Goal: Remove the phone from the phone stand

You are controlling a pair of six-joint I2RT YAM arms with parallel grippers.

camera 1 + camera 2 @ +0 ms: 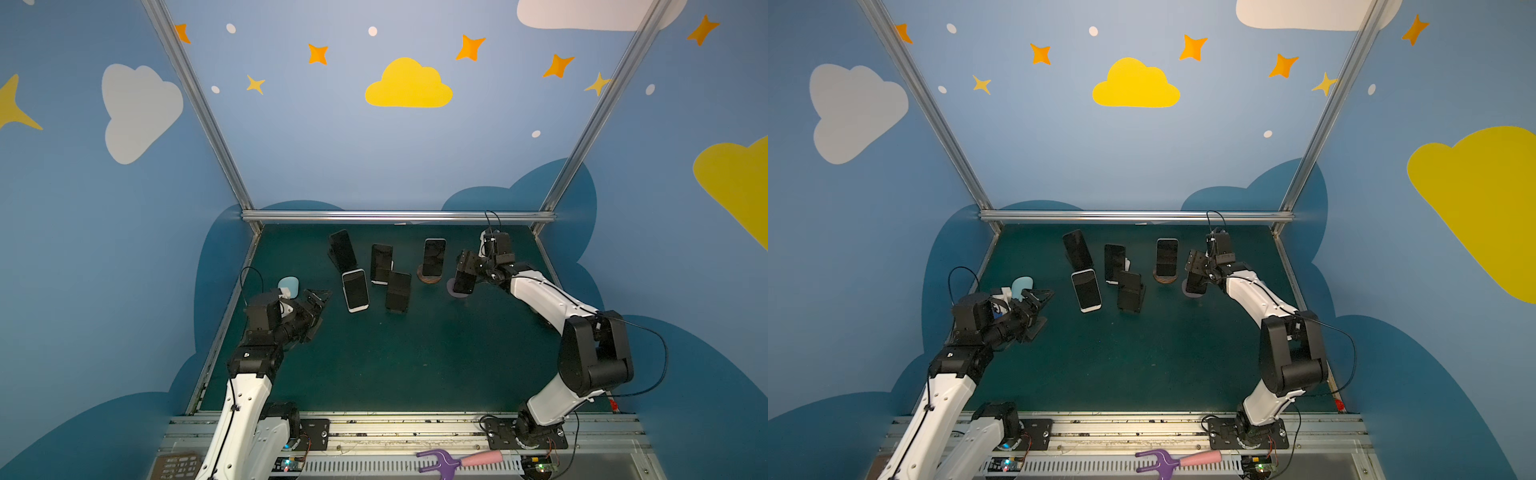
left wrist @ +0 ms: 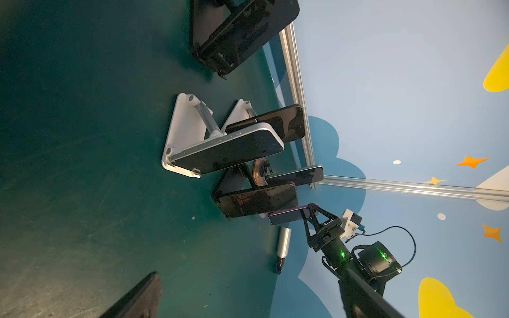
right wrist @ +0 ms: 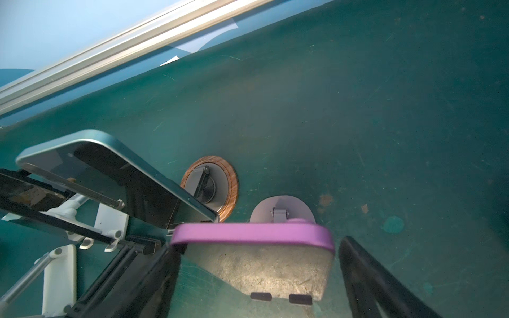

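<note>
A phone [image 1: 463, 280] [image 1: 1196, 282] with a purple edge [image 3: 253, 234] leans on a small lavender-grey phone stand [image 1: 452, 291] [image 3: 281, 209] at the back right of the green table. The stand's two black lips hold its lower end. My right gripper [image 1: 463, 270] [image 3: 257, 245] is open and straddles the phone's top. One finger is at the phone's side and the other finger [image 3: 366, 275] stands a little off it. My left gripper [image 1: 318, 311] [image 1: 1040, 309] [image 2: 248, 280] hangs wide open and holds nothing at the left, well away from the phone.
Several other dark phones on stands crowd the back middle, the nearest on a wooden-ring stand [image 1: 430, 276] [image 3: 209, 190]. A light-blue stand [image 1: 289, 286] is behind my left gripper. A silver cylinder [image 2: 283, 242] lies near the right wall. A purple-and-pink tool [image 1: 457, 459] rests on the front rail.
</note>
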